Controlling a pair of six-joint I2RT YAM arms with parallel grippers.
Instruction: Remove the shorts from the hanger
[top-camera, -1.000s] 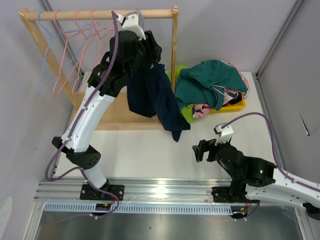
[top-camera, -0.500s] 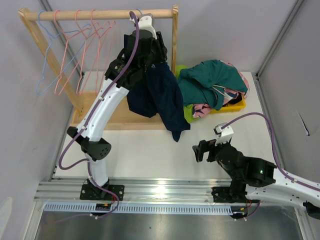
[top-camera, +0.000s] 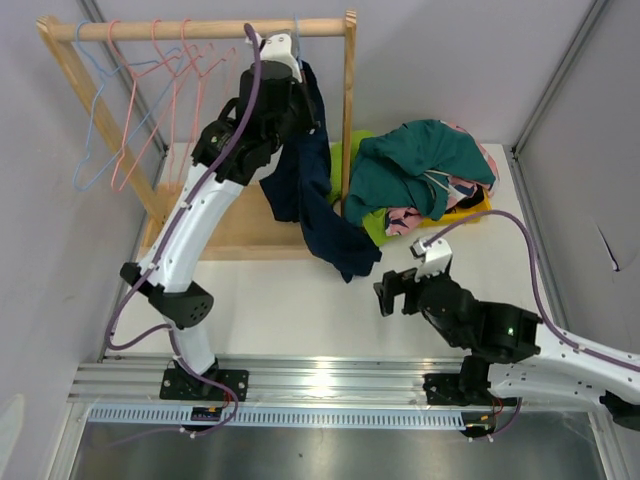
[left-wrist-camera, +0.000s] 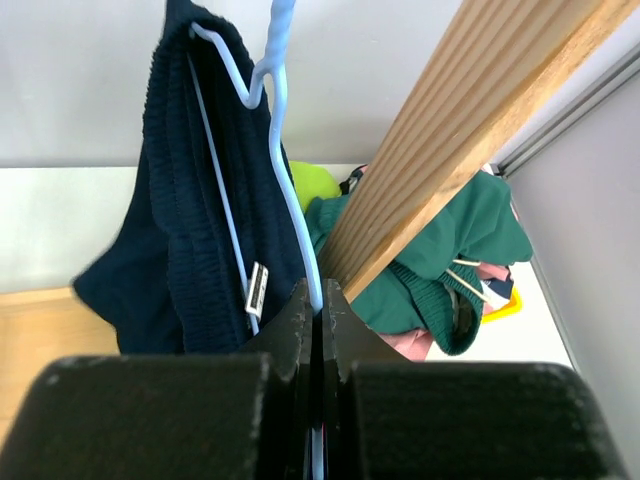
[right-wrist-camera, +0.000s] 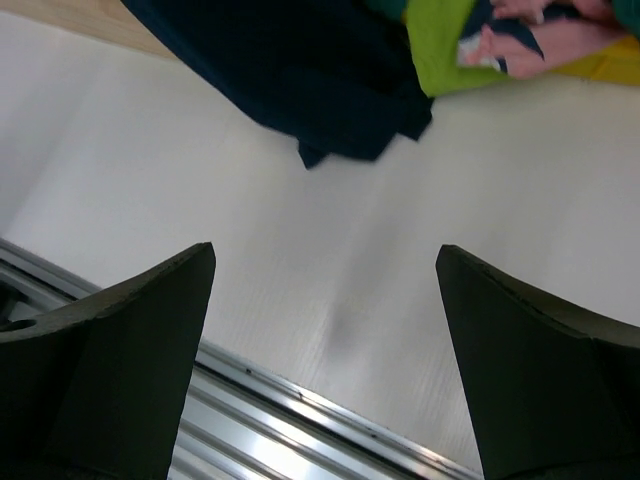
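Observation:
The navy shorts (top-camera: 312, 190) hang from a light blue wire hanger (left-wrist-camera: 276, 120) at the right end of the wooden rack, their legs trailing onto the rack's base. My left gripper (left-wrist-camera: 320, 296) is shut on the hanger's wire just below its twisted neck, with the shorts (left-wrist-camera: 180, 230) to the left of its fingers. From above, the left gripper (top-camera: 288, 52) sits high under the rail. My right gripper (top-camera: 386, 296) hovers open over the table with nothing between its fingers. The shorts' hem (right-wrist-camera: 300, 80) lies ahead of the right gripper (right-wrist-camera: 325, 258).
The wooden rail (top-camera: 190, 29) carries several empty pink and blue hangers (top-camera: 130, 110) on its left. The rack's right post (left-wrist-camera: 450, 130) stands close beside my left fingers. A yellow bin (top-camera: 472, 208) piled with a teal garment (top-camera: 420, 160) and other clothes is at the back right.
My left gripper closed onto the hanger wire, and the shorts' right edge drew slightly left, away from the post. My right arm moved a little left and forward toward the shorts' hem.

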